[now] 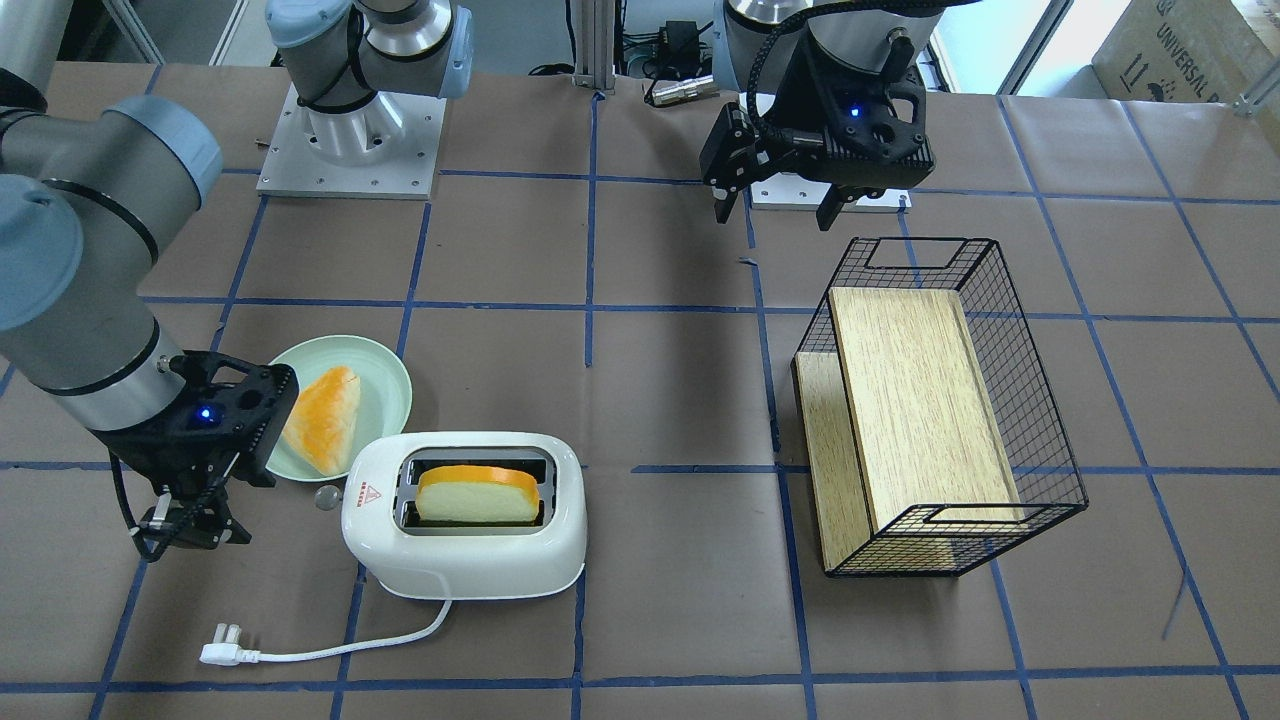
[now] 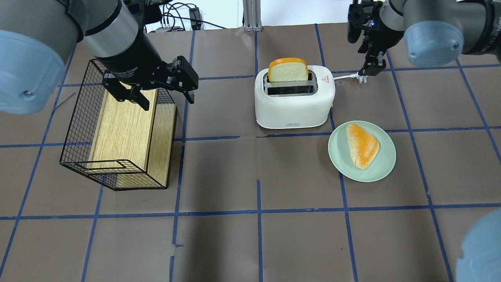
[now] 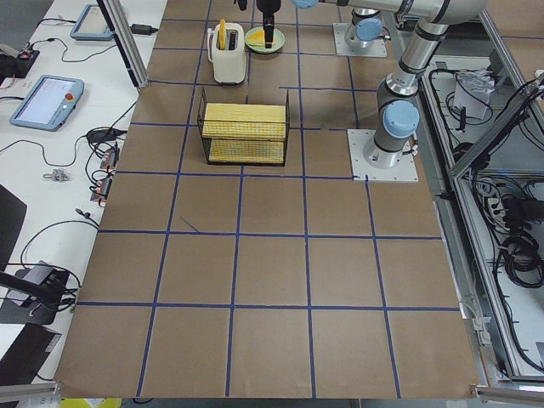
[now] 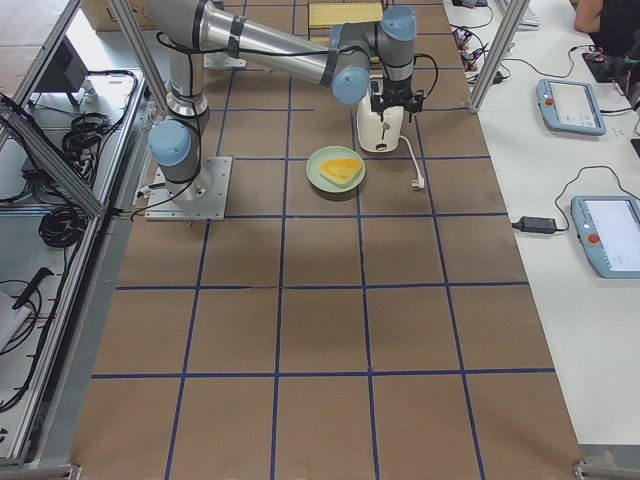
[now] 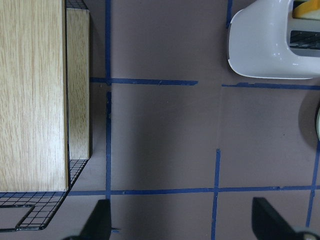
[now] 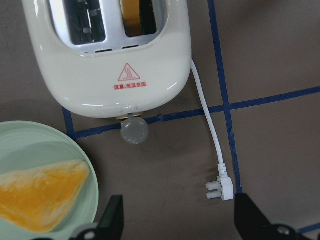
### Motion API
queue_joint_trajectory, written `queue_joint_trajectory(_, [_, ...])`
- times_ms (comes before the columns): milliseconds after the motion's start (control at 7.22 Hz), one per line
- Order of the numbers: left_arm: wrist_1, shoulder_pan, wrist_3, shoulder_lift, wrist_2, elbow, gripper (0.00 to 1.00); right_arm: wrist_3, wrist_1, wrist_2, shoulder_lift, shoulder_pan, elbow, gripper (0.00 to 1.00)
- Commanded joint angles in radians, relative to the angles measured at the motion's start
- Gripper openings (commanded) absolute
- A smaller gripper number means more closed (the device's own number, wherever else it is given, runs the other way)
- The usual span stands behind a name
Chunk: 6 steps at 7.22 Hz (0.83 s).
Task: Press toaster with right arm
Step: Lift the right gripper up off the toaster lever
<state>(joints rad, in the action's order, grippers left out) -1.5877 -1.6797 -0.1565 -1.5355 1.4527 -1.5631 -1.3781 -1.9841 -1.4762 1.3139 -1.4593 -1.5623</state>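
Observation:
The white toaster [image 1: 465, 560] stands on the table with a bread slice [image 1: 478, 495] upright in one slot. It also shows in the overhead view [image 2: 293, 105] and the right wrist view [image 6: 110, 65]. Its clear side knob [image 6: 135, 131] sticks out of the end with the red triangle sticker. My right gripper [image 1: 190, 530] hangs open and empty beside that end, apart from the toaster, above the white plug [image 6: 220, 187]; it also shows in the overhead view [image 2: 370, 70]. My left gripper [image 2: 168, 102] is open and empty, raised over the bare table beside the wire basket, on the toaster's side.
A green plate [image 2: 385, 164] with a piece of bread [image 2: 362, 145] lies next to the toaster, near my right arm. A black wire basket [image 2: 78, 117] holding wooden boards [image 1: 920, 400] stands on the left arm's side. The cord [image 1: 340, 652] trails over the table.

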Motion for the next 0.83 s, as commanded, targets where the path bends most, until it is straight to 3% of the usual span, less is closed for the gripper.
queue_joint_trajectory(0, [0.000,0.000,0.000,0.000,0.000,0.000,1.00,0.458,0.086,-0.006,0.085,-0.007,-0.005,1.00])
queue_joint_trajectory(138, [0.000,0.000,0.000,0.000,0.000,0.000,1.00,0.720,0.249,-0.010,0.167,-0.010,-0.008,1.00])
queue_joint_trajectory(277, [0.000,0.000,0.000,0.000,0.000,0.000,1.00,0.916,0.321,-0.012,0.232,-0.012,-0.036,1.00])
queue_joint_trajectory(415, [0.000,0.000,0.000,0.000,0.000,0.000,1.00,1.123,0.323,-0.009,0.286,-0.018,-0.083,1.00])
queue_joint_trajectory(692, [0.000,0.000,0.000,0.000,0.000,0.000,1.00,1.211,0.330,-0.056,0.315,-0.019,-0.111,1.00])
